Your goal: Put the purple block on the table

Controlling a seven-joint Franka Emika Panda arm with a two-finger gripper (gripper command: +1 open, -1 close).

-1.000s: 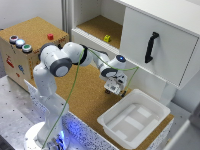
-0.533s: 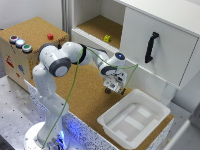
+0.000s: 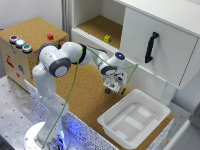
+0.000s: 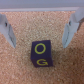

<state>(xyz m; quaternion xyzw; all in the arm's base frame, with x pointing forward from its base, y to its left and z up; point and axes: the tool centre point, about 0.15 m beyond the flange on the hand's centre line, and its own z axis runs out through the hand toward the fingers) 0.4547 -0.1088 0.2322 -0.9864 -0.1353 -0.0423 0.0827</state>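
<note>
— Where is the purple block (image 4: 41, 53) sitting?

— It is lying on the cork surface (image 3: 85, 95), directly under the hand (image 4: 40, 30), with yellow letters facing up.

— Is the hand gripping it?

— No. The fingers (image 4: 73, 29) are standing wide apart, holding nothing, clear of the block on either side. In the exterior view the hand (image 3: 112, 88) is hovering just beside the white tray (image 3: 134, 120).

The purple block (image 4: 41, 53) was dark purple with yellow letters on its faces. It lay on the table (image 3: 85, 95), whose top was speckled brown cork.
</note>
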